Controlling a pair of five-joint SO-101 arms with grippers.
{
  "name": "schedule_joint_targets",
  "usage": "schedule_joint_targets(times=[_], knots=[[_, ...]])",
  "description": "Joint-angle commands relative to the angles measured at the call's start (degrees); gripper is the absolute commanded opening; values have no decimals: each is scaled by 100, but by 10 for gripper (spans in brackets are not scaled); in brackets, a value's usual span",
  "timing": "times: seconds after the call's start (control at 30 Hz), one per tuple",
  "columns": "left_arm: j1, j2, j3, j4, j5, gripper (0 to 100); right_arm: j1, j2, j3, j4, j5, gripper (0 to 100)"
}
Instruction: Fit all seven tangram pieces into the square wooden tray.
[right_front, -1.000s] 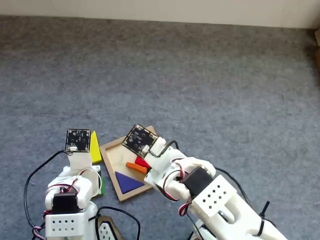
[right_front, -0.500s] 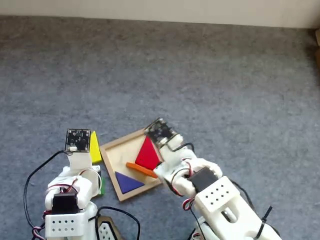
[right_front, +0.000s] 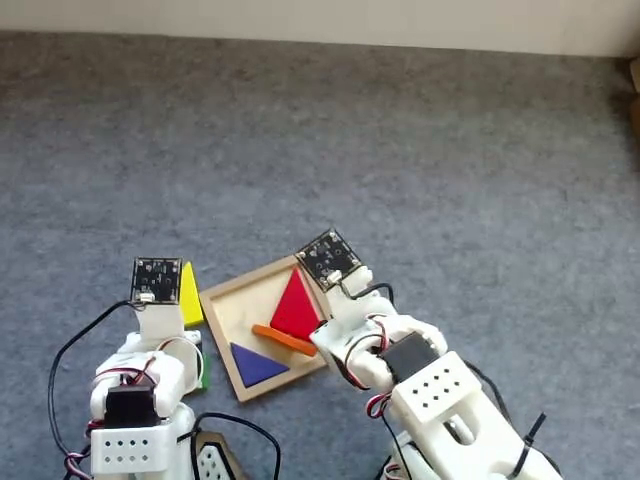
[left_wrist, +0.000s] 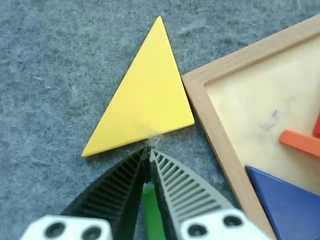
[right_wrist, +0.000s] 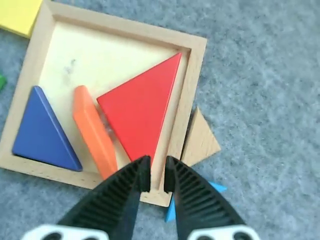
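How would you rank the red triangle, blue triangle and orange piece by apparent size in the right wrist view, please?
1. red triangle
2. blue triangle
3. orange piece, fairly close to the blue one

Green piece (left_wrist: 148, 210): mostly hidden beneath left gripper (left_wrist: 150, 151). Light-blue piece (right_wrist: 218, 188): largely covered by right gripper (right_wrist: 156, 167). Yellow triangle (right_wrist: 17, 14): cut off at right wrist view's edge.

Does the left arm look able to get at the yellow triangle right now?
Probably yes. The yellow triangle lies flat on the carpet beside the wooden tray, uncovered, just ahead of the left gripper, which is shut and would need opening first.
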Motion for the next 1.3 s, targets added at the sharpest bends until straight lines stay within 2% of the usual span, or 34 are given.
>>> schedule_joint_targets(times=[0.0,0.1,0.37,0.73,0.87,1.1,1.27], knots=[[-66,-40,119,35,-53,7,92,-136,-31,-119,-62,51],[-66,-40,119,35,-53,7,92,-136,-48,-145,-62,51],[-66,-40,119,35,-53,7,-92,-75,-4,-1077,-62,51],[-66,-40,119,35,-53,7,-927,-66,-13,-1165,-35,51],[-66,-40,119,35,-53,7,-1033,13,57,-1446,-35,51],[-66,-40,119,35,-53,7,-1262,1138,22,-1455,-26,51],[-66,-40,119,35,-53,7,-1341,1182,-171,-1446,-26,51]])
